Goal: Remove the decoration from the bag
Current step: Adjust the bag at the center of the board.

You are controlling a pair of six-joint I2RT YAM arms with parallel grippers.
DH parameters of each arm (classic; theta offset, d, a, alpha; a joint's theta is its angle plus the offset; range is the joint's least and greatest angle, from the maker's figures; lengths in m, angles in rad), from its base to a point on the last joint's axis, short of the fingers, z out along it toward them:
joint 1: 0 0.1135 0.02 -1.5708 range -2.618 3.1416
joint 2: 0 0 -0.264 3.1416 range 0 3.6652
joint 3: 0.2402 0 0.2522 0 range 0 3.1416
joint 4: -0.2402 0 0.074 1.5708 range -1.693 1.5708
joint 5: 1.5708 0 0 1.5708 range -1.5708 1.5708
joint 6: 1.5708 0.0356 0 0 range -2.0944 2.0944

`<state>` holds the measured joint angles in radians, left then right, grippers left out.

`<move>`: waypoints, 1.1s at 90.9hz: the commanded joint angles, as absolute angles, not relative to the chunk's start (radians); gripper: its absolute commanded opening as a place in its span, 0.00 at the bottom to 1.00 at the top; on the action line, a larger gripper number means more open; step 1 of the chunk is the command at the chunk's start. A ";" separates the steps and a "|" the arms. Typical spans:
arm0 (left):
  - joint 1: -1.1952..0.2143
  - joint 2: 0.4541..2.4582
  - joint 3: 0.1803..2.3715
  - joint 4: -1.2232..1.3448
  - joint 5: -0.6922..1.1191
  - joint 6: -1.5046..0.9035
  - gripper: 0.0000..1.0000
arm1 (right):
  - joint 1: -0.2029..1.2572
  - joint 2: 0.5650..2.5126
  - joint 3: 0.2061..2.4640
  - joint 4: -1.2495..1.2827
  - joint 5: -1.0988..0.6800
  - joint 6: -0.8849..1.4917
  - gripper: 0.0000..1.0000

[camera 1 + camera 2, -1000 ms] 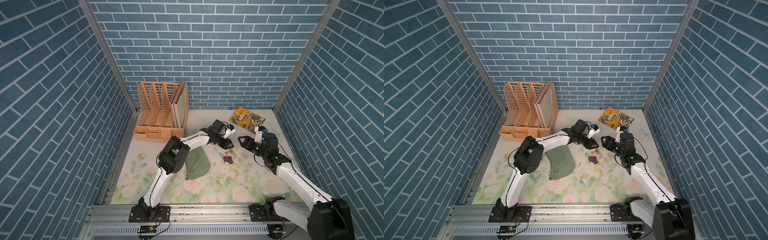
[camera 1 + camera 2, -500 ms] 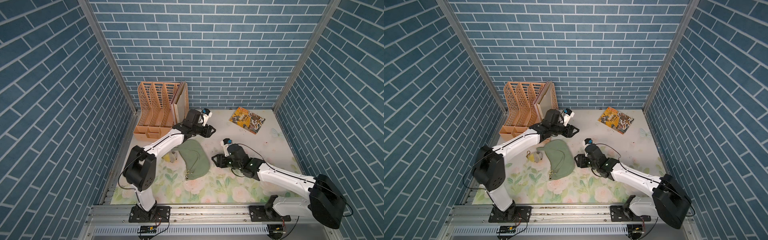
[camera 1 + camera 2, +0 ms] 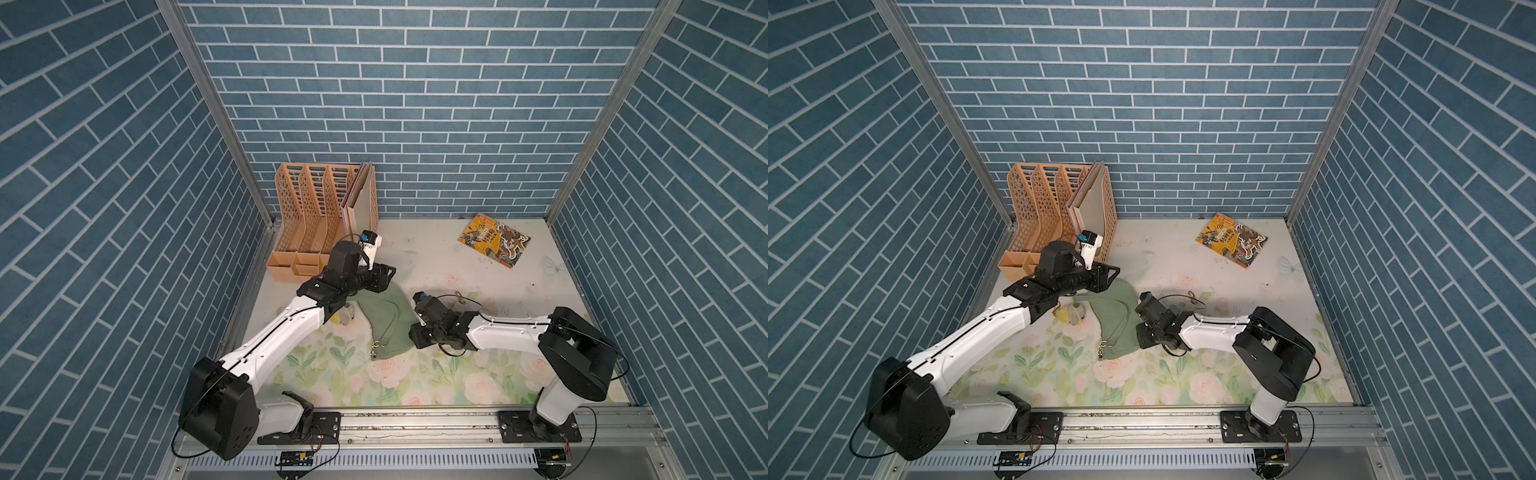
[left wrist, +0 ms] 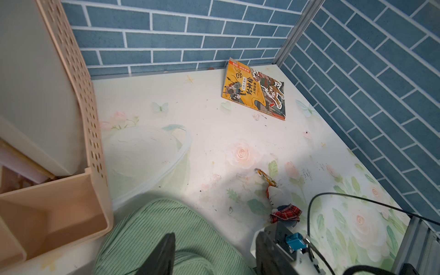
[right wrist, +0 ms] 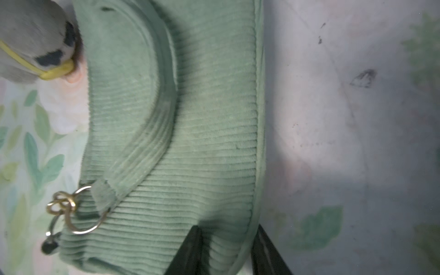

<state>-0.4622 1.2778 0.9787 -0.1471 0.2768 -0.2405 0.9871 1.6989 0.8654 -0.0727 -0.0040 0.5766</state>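
The green corduroy bag [image 3: 386, 328] [image 3: 1115, 328] lies flat on the floral mat, a gold ring clasp [image 5: 71, 214] at its near end. My right gripper [image 5: 227, 252] [image 3: 415, 336] is closing on the bag's [image 5: 190, 119] right edge, with bunched fabric between the jaws. The decoration [image 4: 278, 202], a white plush cat in a red plaid skirt with a gold clasp, lies loose on the mat, apart from the bag [image 4: 166, 226]. In a top view only the decoration's clasp [image 3: 457, 296] shows beyond my right wrist. My left gripper [image 4: 214, 257] [image 3: 388, 276] hovers open over the bag's far end.
A grey and yellow plush charm [image 3: 347, 318] [image 5: 31, 47] lies against the bag's left side. An orange file rack [image 3: 316, 220] [image 4: 71, 119] stands at the back left. A picture book [image 3: 494, 241] [image 4: 256, 90] lies at the back right. Brick walls enclose the mat.
My right arm swung in from the right to the bag's right edge and its jaws began closing on the fabric. My left arm drew back toward the rack, over the bag's far end.
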 commanded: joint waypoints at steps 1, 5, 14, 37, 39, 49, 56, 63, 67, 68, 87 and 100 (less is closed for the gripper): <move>-0.438 1.236 0.959 -0.147 0.261 -0.250 0.57 | 0.979 1.712 0.887 -0.197 0.019 0.434 0.17; -0.435 1.226 0.947 -0.143 0.263 -0.249 0.58 | 0.962 1.694 0.887 -0.238 0.031 0.386 0.12; -0.433 1.208 0.923 -0.127 0.271 -0.254 0.58 | 0.883 1.660 0.890 -0.317 0.027 0.279 0.03; -0.432 1.178 0.896 -0.111 0.271 -0.270 0.58 | 0.791 1.723 1.031 -0.476 0.077 0.038 0.02; -0.432 1.172 0.892 -0.109 0.268 -0.269 0.58 | 0.791 1.731 1.046 -0.481 0.087 0.022 0.03; -0.431 1.148 0.873 -0.122 0.246 -0.263 0.58 | 0.790 1.764 1.096 -0.495 0.163 -0.051 0.09; -0.423 1.122 0.859 -0.131 0.230 -0.262 0.58 | 0.790 1.769 1.111 -0.494 0.226 -0.097 0.27; -0.402 1.096 0.838 -0.136 0.206 -0.267 0.58 | 0.790 1.745 1.120 -0.471 0.312 -0.126 0.40; -0.387 1.080 0.828 -0.139 0.185 -0.270 0.58 | 0.790 1.718 1.128 -0.449 0.340 -0.137 0.44; -0.382 1.075 0.824 -0.139 0.179 -0.272 0.58 | 0.788 1.709 1.132 -0.443 0.342 -0.138 0.45; -0.344 0.954 0.709 -0.037 -0.018 -0.267 0.61 | 0.700 1.538 1.116 -0.267 0.142 0.050 0.51; -0.344 0.827 0.467 0.229 -0.246 -0.179 0.73 | 0.617 1.369 0.865 0.124 0.182 0.162 0.85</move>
